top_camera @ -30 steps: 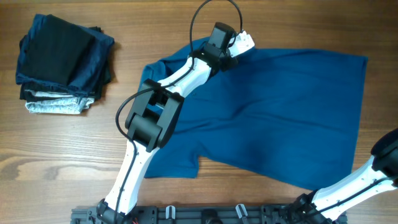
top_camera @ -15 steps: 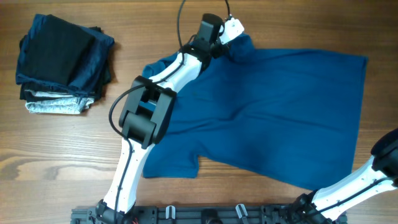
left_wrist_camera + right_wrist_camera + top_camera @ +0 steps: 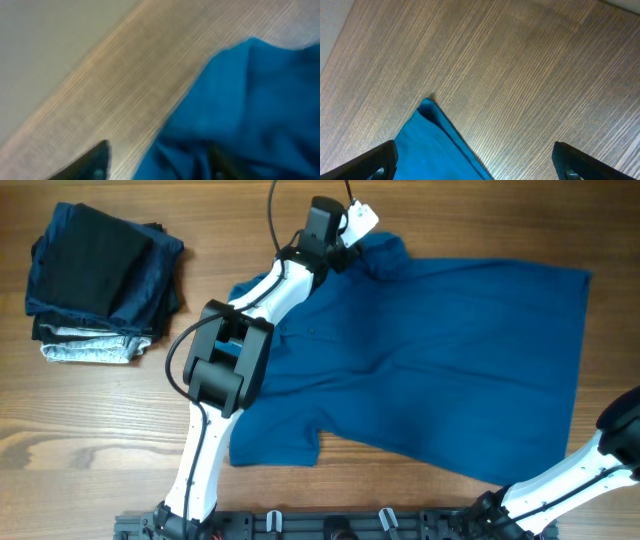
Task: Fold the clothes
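The wooden table [image 3: 90, 440] bears the blue polo shirt [image 3: 440, 360], spread flat across its centre and right. A stack of dark folded garments [image 3: 100, 280] sits well apart at the far left. The left gripper [image 3: 156, 159] is at the shirt's far edge, jaws spread over the cloth. The right gripper [image 3: 475, 162], jaws wide apart, hangs above a shirt corner.
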You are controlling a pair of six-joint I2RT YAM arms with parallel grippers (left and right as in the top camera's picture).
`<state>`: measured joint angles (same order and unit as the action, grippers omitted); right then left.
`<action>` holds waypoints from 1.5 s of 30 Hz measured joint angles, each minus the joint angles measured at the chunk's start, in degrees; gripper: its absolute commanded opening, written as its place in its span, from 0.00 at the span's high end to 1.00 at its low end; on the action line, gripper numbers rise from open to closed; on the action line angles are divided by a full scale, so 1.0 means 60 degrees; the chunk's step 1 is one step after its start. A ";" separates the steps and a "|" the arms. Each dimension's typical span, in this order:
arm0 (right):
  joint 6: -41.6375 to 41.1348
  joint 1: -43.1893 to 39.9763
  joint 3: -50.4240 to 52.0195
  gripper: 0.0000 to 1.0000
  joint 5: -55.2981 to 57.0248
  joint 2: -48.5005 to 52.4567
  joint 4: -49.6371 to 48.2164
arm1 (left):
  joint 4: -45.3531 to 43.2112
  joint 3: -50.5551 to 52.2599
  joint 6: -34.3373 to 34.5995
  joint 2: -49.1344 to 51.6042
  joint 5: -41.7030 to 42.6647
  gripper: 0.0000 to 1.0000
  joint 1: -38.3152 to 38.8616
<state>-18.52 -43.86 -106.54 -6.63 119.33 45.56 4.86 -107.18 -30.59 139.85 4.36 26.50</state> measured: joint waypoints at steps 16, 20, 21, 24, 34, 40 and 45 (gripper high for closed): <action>0.0000 0.0000 0.0000 0.00 -0.0004 0.0000 0.0004 | 0.3016 -0.0597 0.0736 -0.1596 -0.1632 0.11 0.1326; 0.0004 0.0000 0.0000 0.00 0.0000 0.0000 0.0004 | 0.2364 -0.0911 0.0433 -0.1585 -0.0867 0.16 0.0805; 0.0000 0.0000 0.0000 0.00 0.0000 0.0000 0.0004 | 0.2229 -0.0918 0.0146 -0.1508 -0.0736 0.16 0.0637; 0.0000 0.0000 0.0000 0.00 0.0000 0.0000 0.0004 | 0.2007 -0.0954 -0.0630 -0.0998 -0.0663 0.15 0.0455; 0.0000 0.0000 0.0000 0.00 0.0000 0.0000 0.0004 | 0.0998 -0.0951 -0.1934 0.0455 -0.0637 0.23 0.0528; 0.0000 0.0000 0.0000 0.00 0.0000 0.0000 0.0004 | -0.0310 -0.0954 -0.2007 0.1082 -0.0718 0.41 0.0528; 0.0000 0.0000 0.0000 0.00 0.0000 0.0000 0.0004 | -0.1730 -0.0954 -0.2073 0.1162 -0.1078 0.60 0.0528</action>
<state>-18.52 -43.86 -106.54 -6.63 119.33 45.58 -5.52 -112.90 -43.03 146.82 -2.11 29.67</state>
